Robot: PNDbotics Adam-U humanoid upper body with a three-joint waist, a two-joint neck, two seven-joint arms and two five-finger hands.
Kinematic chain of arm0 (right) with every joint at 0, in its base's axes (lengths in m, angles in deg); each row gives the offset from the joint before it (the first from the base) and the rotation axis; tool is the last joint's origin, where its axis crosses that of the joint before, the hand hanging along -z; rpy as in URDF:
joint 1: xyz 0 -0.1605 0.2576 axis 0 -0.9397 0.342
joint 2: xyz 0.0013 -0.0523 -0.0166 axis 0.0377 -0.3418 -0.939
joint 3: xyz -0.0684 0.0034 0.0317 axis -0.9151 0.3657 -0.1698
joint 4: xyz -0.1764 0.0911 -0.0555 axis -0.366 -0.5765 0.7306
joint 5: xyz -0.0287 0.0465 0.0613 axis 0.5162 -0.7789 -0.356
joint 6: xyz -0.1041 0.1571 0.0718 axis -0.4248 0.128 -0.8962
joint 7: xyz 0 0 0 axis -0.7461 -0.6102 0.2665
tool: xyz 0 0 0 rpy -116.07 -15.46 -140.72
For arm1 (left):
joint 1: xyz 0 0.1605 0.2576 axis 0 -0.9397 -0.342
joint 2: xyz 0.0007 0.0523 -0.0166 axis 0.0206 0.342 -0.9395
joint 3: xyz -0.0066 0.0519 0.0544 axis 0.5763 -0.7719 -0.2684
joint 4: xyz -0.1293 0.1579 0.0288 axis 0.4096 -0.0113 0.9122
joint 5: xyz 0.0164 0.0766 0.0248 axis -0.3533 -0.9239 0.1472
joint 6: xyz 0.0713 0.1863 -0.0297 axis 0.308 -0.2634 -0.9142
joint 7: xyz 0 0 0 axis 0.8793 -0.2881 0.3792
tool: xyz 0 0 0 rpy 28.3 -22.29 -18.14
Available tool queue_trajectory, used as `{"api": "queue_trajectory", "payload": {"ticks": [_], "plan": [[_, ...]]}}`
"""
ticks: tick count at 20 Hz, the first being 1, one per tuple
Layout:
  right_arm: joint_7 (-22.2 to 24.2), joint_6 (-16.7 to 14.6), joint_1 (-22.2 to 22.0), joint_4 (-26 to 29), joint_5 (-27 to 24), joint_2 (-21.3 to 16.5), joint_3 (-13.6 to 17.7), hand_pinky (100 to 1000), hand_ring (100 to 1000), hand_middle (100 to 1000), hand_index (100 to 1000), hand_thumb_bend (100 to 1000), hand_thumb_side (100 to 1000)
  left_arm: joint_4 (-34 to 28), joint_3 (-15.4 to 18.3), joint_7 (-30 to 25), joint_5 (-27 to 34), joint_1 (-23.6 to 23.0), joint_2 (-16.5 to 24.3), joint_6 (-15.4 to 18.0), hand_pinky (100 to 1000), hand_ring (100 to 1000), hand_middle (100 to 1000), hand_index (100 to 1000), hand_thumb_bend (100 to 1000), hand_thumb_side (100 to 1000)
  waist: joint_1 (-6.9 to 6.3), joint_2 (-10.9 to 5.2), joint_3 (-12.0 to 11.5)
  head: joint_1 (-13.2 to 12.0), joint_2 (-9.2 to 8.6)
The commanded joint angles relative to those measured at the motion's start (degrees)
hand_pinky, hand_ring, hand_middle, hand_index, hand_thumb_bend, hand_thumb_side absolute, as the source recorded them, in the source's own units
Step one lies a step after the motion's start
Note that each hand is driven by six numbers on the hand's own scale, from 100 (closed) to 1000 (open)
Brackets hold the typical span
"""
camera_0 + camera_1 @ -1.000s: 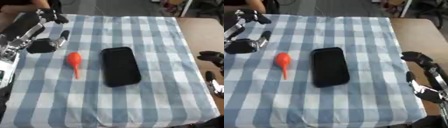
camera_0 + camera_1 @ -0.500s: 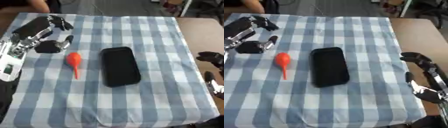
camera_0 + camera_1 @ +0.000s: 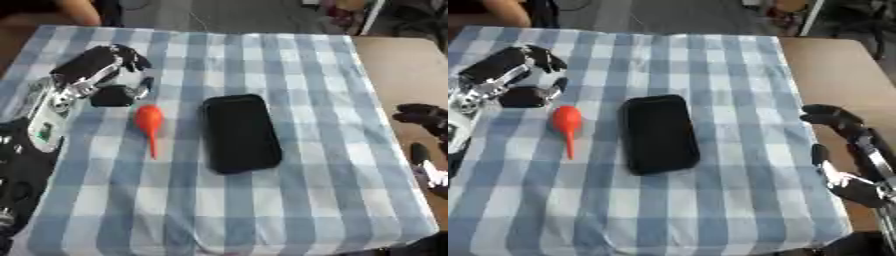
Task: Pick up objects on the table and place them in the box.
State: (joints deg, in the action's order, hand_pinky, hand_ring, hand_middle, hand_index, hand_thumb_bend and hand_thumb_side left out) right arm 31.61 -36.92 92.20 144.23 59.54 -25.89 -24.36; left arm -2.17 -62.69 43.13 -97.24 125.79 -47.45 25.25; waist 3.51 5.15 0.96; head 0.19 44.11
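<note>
The left hand [image 3: 92, 70] is reaching in over the far left of the checked tabletop [image 3: 315, 100], its fingers [image 3: 131, 56] curling partway above the cloth, and nothing is being held as far as these views show. Just to the right of that hand, an orange bulb with a thin tail [image 3: 149, 122] is lying flat, tail pointing toward the near edge. Near the middle, a flat black slab with rounded corners [image 3: 241, 132] is lying lengthwise, apart from the bulb. At the right edge, off the cloth, the right hand [image 3: 846, 150] is idling with its fingers loosely bent and holding nothing. No box is showing in either view. In my judgement the picking step is only beginning, with both objects on the cloth. The next move is calling for the left hand to settle down over the orange bulb, close round it, lift it clear, and carry it toward the box, wherever that is standing.
</note>
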Motion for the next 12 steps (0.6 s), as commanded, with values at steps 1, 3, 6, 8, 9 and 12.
{"api": "queue_trajectory", "payload": {"ticks": [1, 3, 6, 8, 9, 12], "plan": [[15.56, -15.32, 0.36, 0.57, -0.51, -1.17, 0.17, 836, 810, 847, 838, 100, 419, 0.83, -0.48, 1.10, -2.11, 1.38, 0.92, 1.15, 685, 591, 607, 798, 750, 735, -0.16, -0.84, 0.11, -0.26, 0.01], [15.62, -15.32, 0.37, 0.57, -0.57, -1.18, 0.15, 836, 810, 847, 838, 100, 419, 1.11, -0.94, 1.46, -3.24, 1.28, 1.09, 2.00, 686, 592, 602, 802, 764, 736, -0.17, -0.86, 0.14, -0.29, 0.01], [15.71, -15.32, 0.38, 0.56, -0.63, -1.18, 0.15, 836, 809, 847, 838, 100, 419, 1.36, -1.52, 2.03, -5.18, 0.95, 1.39, 3.05, 689, 593, 591, 804, 774, 747, -0.20, -0.89, 0.17, -0.31, 0.01], [15.73, -15.32, 0.38, 0.55, -0.66, -1.19, 0.17, 836, 809, 847, 838, 100, 419, 1.36, -1.77, 2.42, -6.14, 0.59, 1.58, 3.58, 690, 584, 589, 805, 776, 752, -0.22, -0.88, 0.16, -0.29, 0.01], [15.75, -15.32, 0.37, 0.55, -0.66, -1.21, 0.17, 836, 809, 847, 838, 100, 419, 1.31, -1.89, 2.57, -6.50, 0.36, 1.71, 3.82, 690, 577, 588, 805, 777, 754, -0.25, -0.88, 0.15, -0.29, 0.01], [15.81, -15.32, 0.33, 0.54, -0.66, -1.25, 0.19, 836, 809, 847, 838, 100, 419, 0.92, -2.32, 2.75, -7.08, -0.40, 2.22, 4.52, 691, 554, 586, 806, 781, 758, -0.33, -0.88, 0.15, -0.21, 0.01]]}}
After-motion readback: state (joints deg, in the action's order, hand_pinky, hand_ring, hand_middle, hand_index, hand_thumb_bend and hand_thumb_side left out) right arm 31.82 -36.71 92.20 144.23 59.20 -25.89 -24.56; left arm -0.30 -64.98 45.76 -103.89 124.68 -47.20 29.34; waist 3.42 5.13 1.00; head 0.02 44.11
